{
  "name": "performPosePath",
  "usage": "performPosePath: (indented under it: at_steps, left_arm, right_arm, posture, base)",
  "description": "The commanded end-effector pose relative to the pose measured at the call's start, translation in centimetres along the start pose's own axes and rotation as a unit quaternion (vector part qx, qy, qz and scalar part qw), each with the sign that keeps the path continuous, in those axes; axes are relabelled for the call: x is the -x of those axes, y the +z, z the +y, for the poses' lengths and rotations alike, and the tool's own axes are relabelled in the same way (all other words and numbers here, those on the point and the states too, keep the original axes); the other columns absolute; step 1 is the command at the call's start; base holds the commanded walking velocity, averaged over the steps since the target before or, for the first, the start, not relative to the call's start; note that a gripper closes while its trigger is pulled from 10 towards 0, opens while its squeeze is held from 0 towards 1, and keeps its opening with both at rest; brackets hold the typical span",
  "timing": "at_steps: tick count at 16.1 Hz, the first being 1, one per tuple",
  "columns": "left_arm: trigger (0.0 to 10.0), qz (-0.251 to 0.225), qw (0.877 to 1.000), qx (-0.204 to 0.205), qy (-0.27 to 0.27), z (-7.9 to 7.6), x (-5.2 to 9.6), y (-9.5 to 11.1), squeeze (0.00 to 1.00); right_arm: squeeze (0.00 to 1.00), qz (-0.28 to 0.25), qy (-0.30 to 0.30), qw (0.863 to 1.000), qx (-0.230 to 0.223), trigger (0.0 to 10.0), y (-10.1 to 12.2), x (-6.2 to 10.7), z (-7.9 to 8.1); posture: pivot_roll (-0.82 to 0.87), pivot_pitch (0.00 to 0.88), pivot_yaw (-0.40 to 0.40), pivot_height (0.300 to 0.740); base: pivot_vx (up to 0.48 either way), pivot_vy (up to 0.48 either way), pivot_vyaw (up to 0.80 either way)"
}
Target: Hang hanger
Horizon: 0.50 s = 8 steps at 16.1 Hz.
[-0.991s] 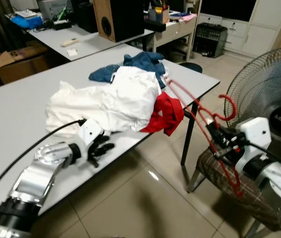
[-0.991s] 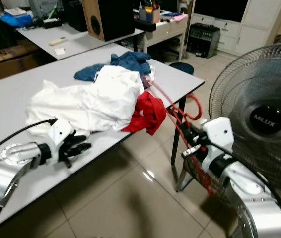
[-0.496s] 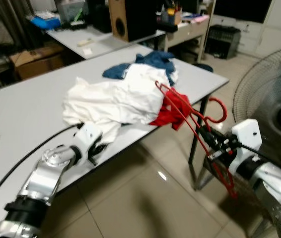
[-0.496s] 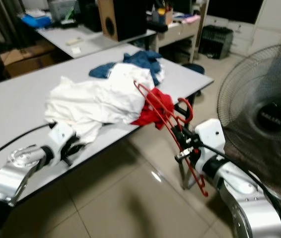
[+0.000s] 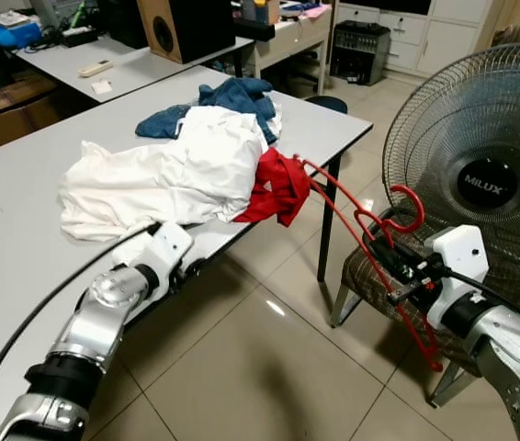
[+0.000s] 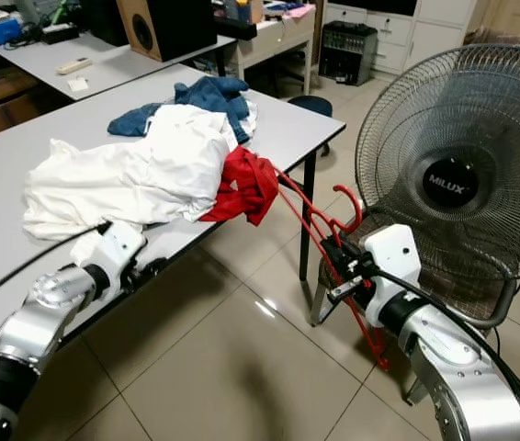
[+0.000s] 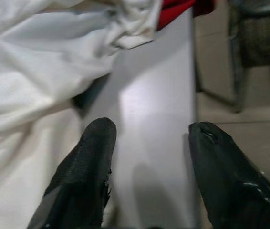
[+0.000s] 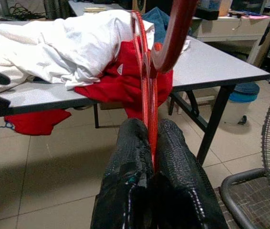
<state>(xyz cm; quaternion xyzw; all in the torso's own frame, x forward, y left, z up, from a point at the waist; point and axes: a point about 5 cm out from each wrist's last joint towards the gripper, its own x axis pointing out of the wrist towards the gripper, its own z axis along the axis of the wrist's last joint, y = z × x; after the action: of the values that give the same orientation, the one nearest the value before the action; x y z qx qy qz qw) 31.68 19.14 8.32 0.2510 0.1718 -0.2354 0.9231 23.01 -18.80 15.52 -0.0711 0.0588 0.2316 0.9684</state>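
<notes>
Red hanger [image 5: 370,241]: pinched between my right gripper's [image 5: 390,267] closed fingers, held off the table's [image 5: 21,207] corner; its far end is in front of the red cloth [image 5: 276,186]. My left gripper [image 7: 147,143]: fingers spread, over the table edge beside the white clothes [image 5: 163,173].

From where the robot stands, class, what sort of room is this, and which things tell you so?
Probably a workroom or home office used for laundry: long grey tables, one piled with clothes, a loudspeaker on another, a standing fan. The right gripper holds a red hanger.
</notes>
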Motion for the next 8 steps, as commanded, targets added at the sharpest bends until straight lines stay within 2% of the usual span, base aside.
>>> performPosePath:
  at_steps: [1,4,6,8]
  left_arm:
    - [10.0,0.003,1.000,-0.021,0.021,0.8,0.0,0.1,0.00]
    - [10.0,-0.006,0.998,-0.006,0.070,2.3,0.9,-0.2,0.00]
    - [10.0,0.004,0.997,-0.005,0.072,2.6,1.0,-0.6,0.00]
    - [10.0,0.045,0.997,-0.021,0.053,2.2,0.9,-2.0,0.00]
  right_arm:
    - [0.00,-0.001,0.009,1.000,0.005,10.0,0.2,-0.1,0.2]
    - [0.00,0.008,0.015,1.000,0.011,10.0,0.0,0.1,0.2]
    - [0.00,0.010,0.019,1.000,0.011,10.0,-0.1,0.1,0.3]
    - [0.00,0.011,0.026,1.000,0.013,10.0,0.0,-0.2,0.3]
  posture:
    - [-0.11,0.000,0.062,0.740]
    - [-0.12,0.000,0.058,0.740]
    - [-0.12,0.000,0.058,0.740]
    - [-0.11,0.000,0.043,0.740]
  base:
    - [0.000,0.000,0.00]
    - [0.000,0.000,0.00]
    - [0.000,0.000,0.00]
    - [0.000,0.000,0.00]
